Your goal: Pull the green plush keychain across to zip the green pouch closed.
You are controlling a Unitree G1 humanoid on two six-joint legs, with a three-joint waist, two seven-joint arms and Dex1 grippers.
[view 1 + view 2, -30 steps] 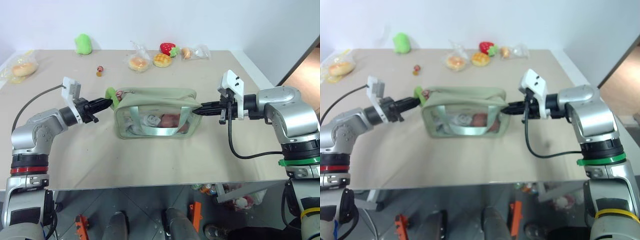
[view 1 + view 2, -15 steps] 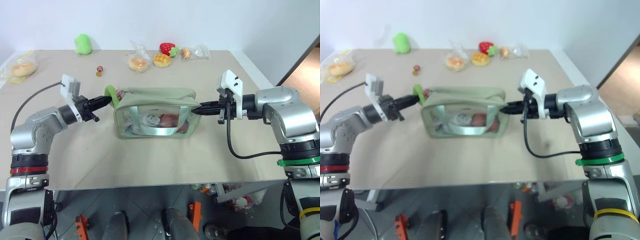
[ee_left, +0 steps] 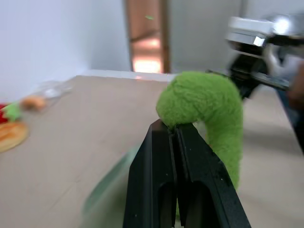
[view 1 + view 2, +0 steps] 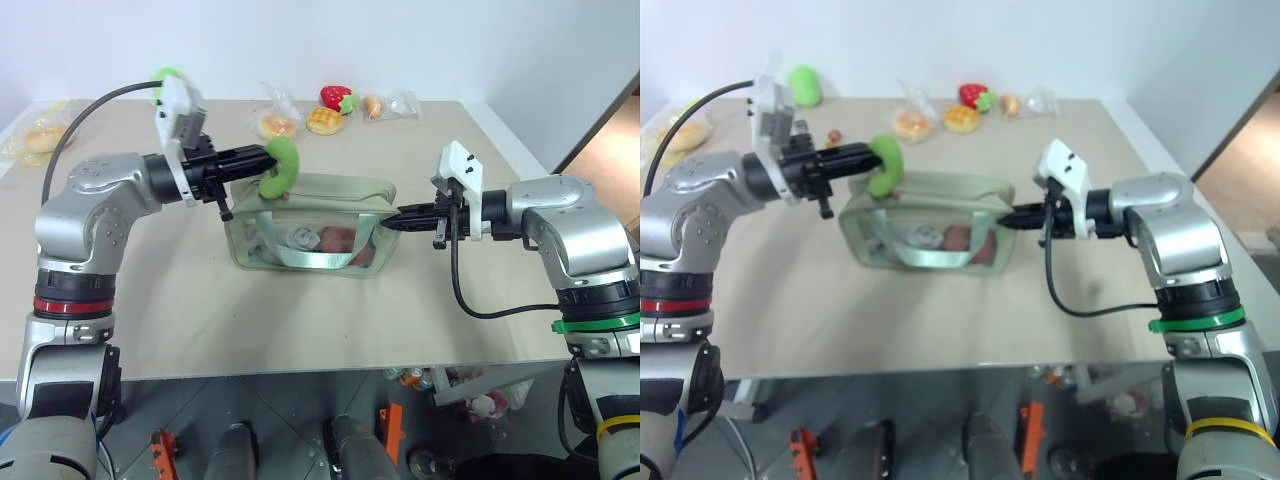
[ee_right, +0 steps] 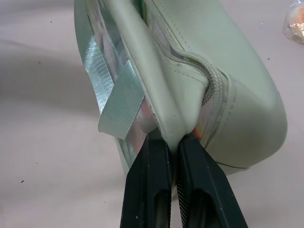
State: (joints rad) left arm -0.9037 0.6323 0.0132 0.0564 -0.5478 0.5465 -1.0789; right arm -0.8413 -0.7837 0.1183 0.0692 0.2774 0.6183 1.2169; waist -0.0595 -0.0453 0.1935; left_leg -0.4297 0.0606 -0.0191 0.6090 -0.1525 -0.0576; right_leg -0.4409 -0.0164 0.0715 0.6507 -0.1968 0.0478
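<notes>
A beige bench [image 4: 300, 320] is carrying the green pouch [image 4: 310, 225], a boxy sage-green bag with clear side windows, sitting near the middle with toy food showing faintly inside.

At the pouch's right end, the right pincer [image 4: 400, 216] is pinching a fold of the pouch fabric between pressed-together fingers [image 5: 152, 190], anchoring that end. In the right wrist view the zipper is curving down beside the pinched fold.

Above the pouch's left end, the left pincer [image 4: 258, 160] is gripping the green plush keychain [image 4: 283, 165], a curved lime-green charm, with its fingers [image 3: 161, 180] closed on the charm's tip. The keychain is hanging just above the top edge of the pouch.

Further back, a loose green plush toy [image 4: 805, 85], wrapped bread packets [image 4: 277, 124] and a toy strawberry [image 4: 337, 97] are lying near the far edge.

Risks from here: the soft plush may be slipping out of the thin fingertip grip under tension. Pulling upward rather than along the zipper could be lifting the pouch or jamming the slider. The right-hand pinch, on a small fold, might be giving way and letting the pouch slide.
</notes>
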